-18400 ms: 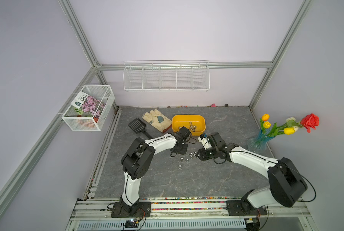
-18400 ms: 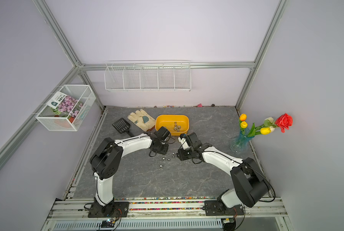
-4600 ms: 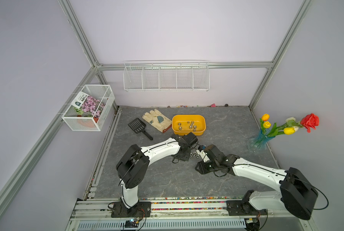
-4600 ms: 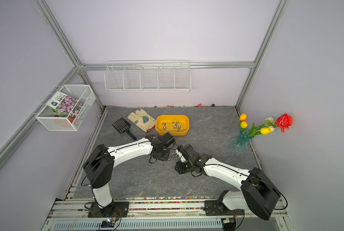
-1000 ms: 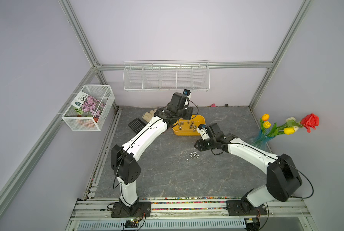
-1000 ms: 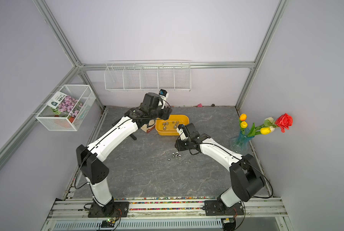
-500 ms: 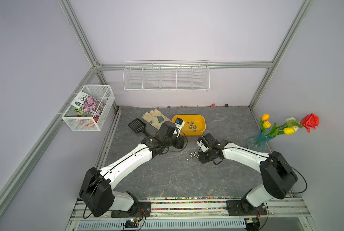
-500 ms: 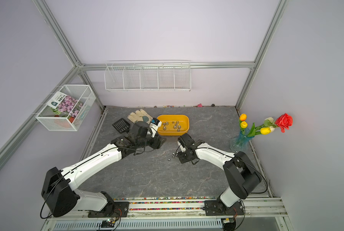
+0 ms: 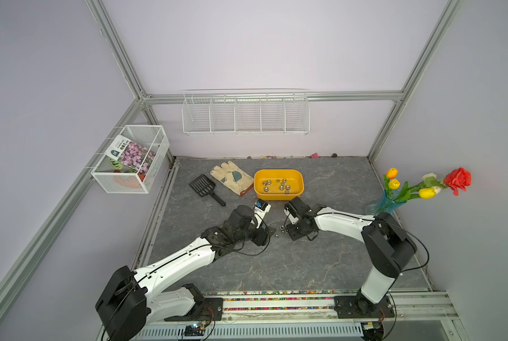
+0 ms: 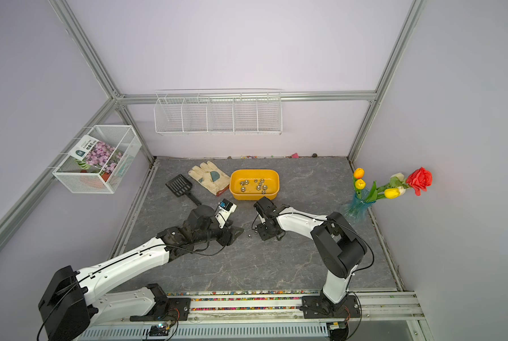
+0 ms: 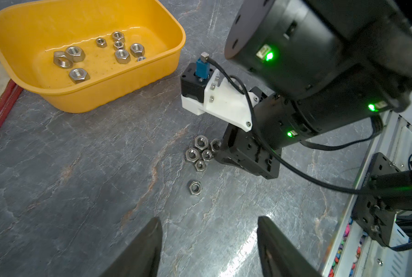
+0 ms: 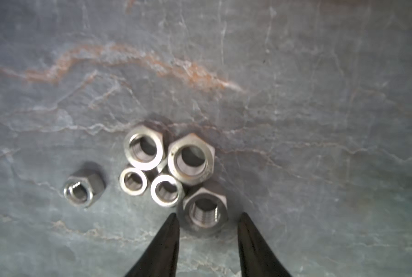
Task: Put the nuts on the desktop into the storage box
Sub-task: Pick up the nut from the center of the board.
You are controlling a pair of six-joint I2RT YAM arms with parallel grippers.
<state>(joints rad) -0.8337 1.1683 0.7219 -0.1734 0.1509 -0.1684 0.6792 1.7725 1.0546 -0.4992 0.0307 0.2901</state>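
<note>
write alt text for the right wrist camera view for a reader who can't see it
The right gripper hangs open over a nut, one black fingertip on each side of it. That nut is one of five bunched together on a grey marbled tabletop; a sixth nut lies apart.

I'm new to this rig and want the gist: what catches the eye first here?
The yellow box at the back of the desktop, holding several nuts, and the red rose with yellow tulips at the right edge. At the desktop's middle lie six loose nuts, the open right gripper straddling one.
</note>
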